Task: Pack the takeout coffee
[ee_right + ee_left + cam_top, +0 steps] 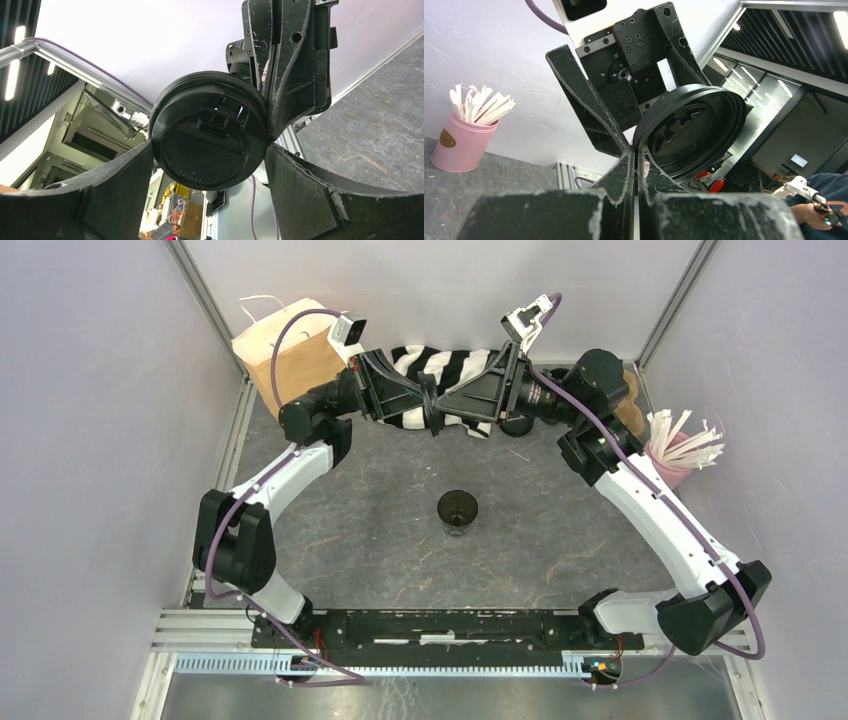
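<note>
A flat black lid (691, 127) hangs in the air over the back of the table. My left gripper (638, 152) is shut on its rim, pinching the edge between the fingertips. My right gripper (207, 150) faces the lid's top (207, 145) and is open, one finger close on each side of it. From above, the left gripper (420, 400) and the right gripper (455, 400) meet tip to tip above a striped cloth. A lidless black cup (458, 511) stands upright mid-table, apart from both arms. The takeout coffee is this cup, with its lid off.
A brown paper bag (285, 345) stands in the back left corner. A black-and-white striped cloth (450, 368) lies along the back wall under the grippers. A pink pot of white stirrers (675, 455) stands at the right wall. Walls close three sides.
</note>
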`<state>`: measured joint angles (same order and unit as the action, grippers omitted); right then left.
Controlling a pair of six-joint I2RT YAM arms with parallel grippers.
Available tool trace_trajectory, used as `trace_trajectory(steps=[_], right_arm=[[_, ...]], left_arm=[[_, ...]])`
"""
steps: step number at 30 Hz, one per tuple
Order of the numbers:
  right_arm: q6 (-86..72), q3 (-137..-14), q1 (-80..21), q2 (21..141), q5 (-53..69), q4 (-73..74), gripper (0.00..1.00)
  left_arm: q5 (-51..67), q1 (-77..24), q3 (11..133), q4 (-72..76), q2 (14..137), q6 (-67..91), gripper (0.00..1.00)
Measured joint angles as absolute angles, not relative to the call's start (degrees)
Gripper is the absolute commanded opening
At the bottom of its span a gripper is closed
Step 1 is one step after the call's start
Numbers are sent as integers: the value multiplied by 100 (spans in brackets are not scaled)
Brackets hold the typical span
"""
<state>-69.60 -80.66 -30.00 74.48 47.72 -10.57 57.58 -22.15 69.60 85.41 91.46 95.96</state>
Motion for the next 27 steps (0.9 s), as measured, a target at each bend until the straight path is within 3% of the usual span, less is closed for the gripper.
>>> trace_trajectory(steps=[16, 21, 24, 27], right_arm=[[-7194, -7843, -2961, 7376, 4598, -1328, 82], [-7081, -7537, -2635, 7157, 4604, -1264, 82], [-6740, -7083, -2176, 6827, 4633, -989, 83], [-6023, -6829, -1767, 6608, 4628, -189, 84]], left_arm=[[5852, -2032, 6270, 8541, 8761, 9159, 69], [5767, -1774, 5559, 8265, 7979, 8597, 78], [5596, -1675, 5188, 7380, 7336, 7843, 87], [4950, -1682, 5162, 4797, 6396, 6370, 93]])
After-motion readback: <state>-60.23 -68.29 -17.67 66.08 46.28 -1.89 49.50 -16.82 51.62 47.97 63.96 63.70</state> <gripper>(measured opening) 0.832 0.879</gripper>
